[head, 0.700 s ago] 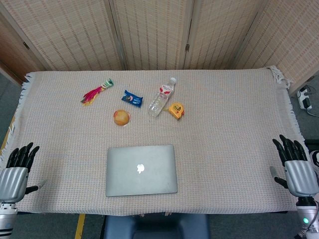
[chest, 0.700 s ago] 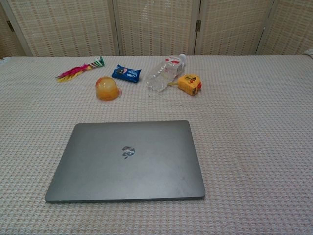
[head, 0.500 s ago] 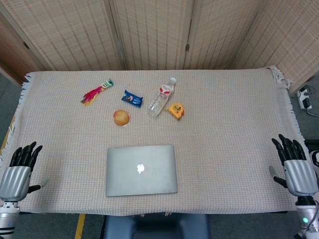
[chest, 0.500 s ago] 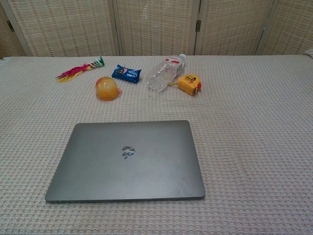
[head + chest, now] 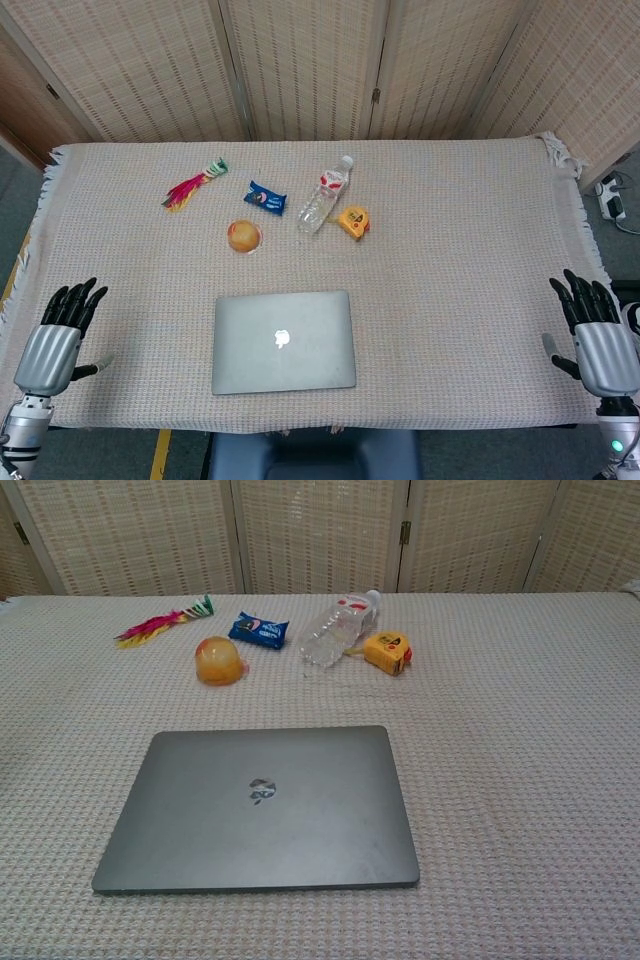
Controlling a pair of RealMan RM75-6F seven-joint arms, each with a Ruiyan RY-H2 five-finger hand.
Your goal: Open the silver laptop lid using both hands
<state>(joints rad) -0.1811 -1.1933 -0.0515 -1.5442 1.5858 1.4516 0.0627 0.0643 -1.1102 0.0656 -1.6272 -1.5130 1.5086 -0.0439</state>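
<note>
The silver laptop (image 5: 283,341) lies flat with its lid down near the table's front edge, logo facing up; the chest view shows the laptop (image 5: 260,805) filling the near centre. My left hand (image 5: 55,335) hovers over the table's front left corner, fingers spread and empty, well left of the laptop. My right hand (image 5: 598,340) is at the front right edge, fingers apart and holding nothing, far to the laptop's right. Neither hand appears in the chest view.
Behind the laptop lie a clear plastic bottle (image 5: 325,195), a yellow tape measure (image 5: 353,220), an orange round object (image 5: 244,236), a blue snack packet (image 5: 265,197) and a coloured feather toy (image 5: 194,184). A woven cloth (image 5: 460,250) covers the table; folding screens stand behind.
My left hand has moved right and slightly forward, onto the table's corner. My right hand has barely shifted. The laptop has not moved.
</note>
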